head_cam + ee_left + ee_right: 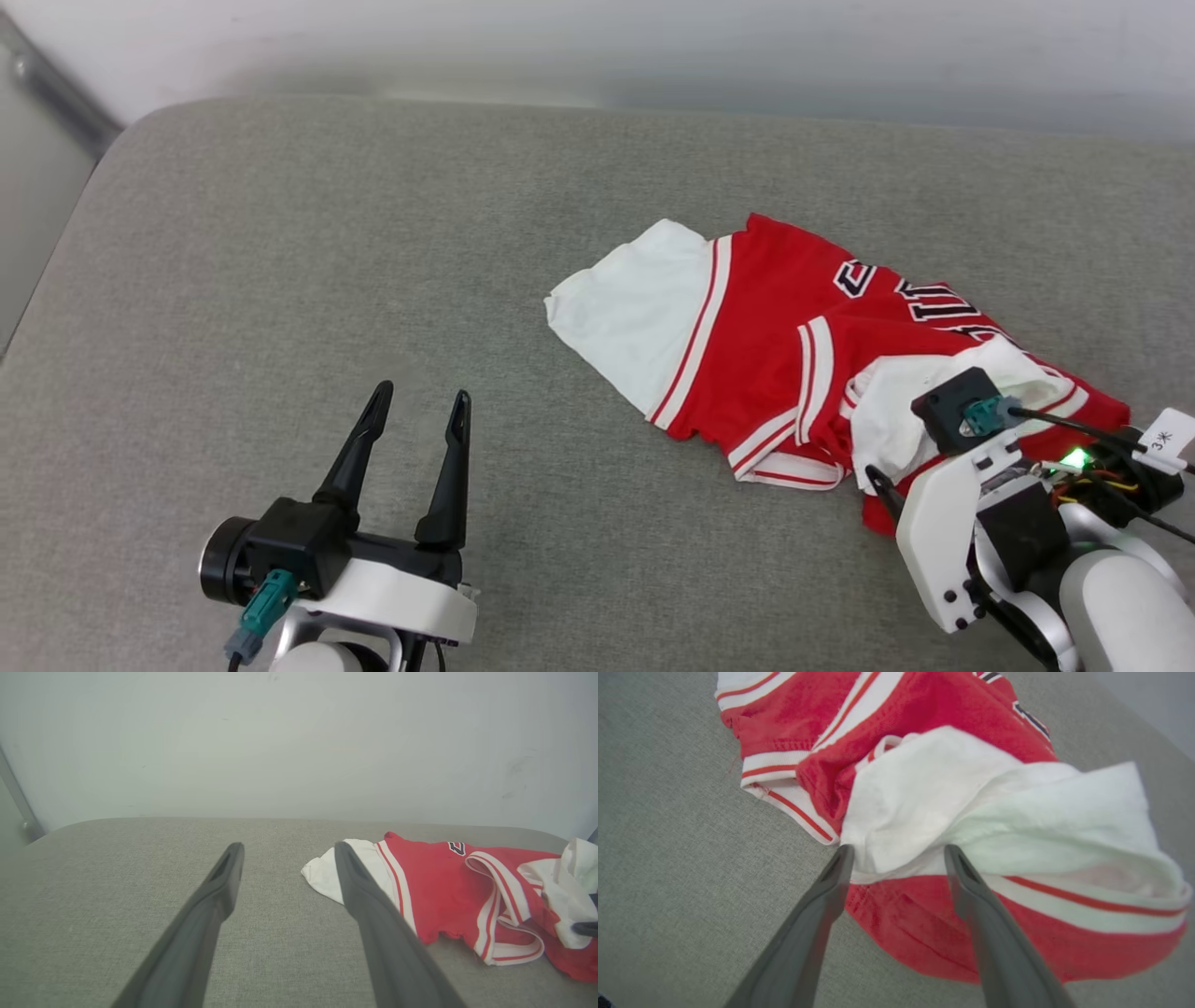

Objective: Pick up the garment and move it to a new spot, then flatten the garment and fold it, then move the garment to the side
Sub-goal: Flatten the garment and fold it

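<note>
The garment (775, 345) lies crumpled on the grey cushion, right of centre: red cloth, white sleeves, striped trim, part of the black lettering showing. My right gripper (899, 851) is open at its near right edge, its fingertips standing either side of a bunched white sleeve (924, 807) over the red hem. One of its dark fingers (878, 485) pokes out beside the white wrist housing in the head view. My left gripper (419, 399) is open with nothing between its fingers, over bare cushion well left of the garment (434, 891). It is also open in its own wrist view (288, 851).
The grey fabric surface (327, 233) stretches wide to the left of and behind the garment, with a rounded far-left corner. A pale wall (597, 47) runs along its back edge, and a grey bar (56, 93) stands at the far left.
</note>
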Robot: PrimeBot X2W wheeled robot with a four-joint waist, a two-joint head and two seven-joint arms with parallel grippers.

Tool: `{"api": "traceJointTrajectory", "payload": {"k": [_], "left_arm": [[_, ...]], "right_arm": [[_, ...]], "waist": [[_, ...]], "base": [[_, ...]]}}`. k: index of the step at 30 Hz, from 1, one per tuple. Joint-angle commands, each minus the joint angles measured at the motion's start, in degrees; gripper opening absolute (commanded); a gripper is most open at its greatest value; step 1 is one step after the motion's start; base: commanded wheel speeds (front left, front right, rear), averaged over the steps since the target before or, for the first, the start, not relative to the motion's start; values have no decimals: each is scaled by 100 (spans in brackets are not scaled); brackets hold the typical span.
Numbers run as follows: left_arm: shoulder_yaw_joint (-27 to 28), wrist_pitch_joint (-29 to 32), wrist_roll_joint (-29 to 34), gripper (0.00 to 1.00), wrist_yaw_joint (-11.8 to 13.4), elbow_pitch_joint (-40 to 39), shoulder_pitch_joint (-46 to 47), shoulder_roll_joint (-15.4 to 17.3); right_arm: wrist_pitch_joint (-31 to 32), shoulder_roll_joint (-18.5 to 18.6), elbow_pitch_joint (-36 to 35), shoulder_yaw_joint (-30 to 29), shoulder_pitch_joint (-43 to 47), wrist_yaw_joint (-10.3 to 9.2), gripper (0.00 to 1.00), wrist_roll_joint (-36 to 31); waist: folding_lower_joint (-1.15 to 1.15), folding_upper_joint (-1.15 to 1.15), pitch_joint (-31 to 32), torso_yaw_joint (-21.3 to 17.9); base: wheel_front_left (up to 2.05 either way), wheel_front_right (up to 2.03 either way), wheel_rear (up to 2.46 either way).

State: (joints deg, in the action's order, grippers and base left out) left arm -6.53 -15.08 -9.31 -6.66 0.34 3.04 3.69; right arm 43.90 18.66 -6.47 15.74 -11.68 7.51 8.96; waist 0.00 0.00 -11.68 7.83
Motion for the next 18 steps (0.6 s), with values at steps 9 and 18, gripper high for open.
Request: {"api": "traceJointTrajectory", "payload": {"k": [9,18], "left_arm": [[16,-14,45,100,-54,41,125,-39],[78,-13,87,100,-68,57,66,-53]], "right_arm": [[-138,-12,431,12,-239,-4,72,-94],[-359,-105,544,-6,-171,-4,0,-18]], "waist": [[0,0,-141,272],[0,0,-11,147]], "base": [[0,0,0],[0,0,0]]}}
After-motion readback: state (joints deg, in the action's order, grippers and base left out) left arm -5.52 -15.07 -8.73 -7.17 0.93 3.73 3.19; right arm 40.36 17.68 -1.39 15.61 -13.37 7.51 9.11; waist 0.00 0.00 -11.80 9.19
